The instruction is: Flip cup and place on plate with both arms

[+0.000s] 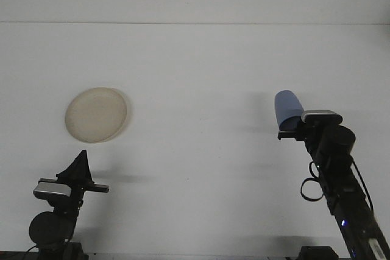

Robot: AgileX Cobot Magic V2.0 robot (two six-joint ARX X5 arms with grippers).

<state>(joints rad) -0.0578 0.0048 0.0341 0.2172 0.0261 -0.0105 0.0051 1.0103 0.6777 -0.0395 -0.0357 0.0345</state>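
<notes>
From the front view, a white table (201, 150) fills nearly the whole frame, with a pale wall behind its far edge. On the right, the right arm rises from the lower right corner, its dark wrist and grey camera block near mid-height, and the right claw (289, 131) is clenched on the blue cup (287, 109) at the cup's near end. The cup is held nearly on its side with a slight lean to the left, its rounded closed end pointing toward the table's far edge, and it looks lifted clear of the table, casting a faint shadow on the surface beside it. Far across on the left lies the plate (96, 114), a round, cream-coloured dish flat on the table and bare, well apart from the cup. Below the plate, near the bottom left corner, sits the left arm with the left claw (79, 165) pointing up toward the plate but short of it; its dark fingers meet in a narrow point with nothing between them — closed and idle.
</notes>
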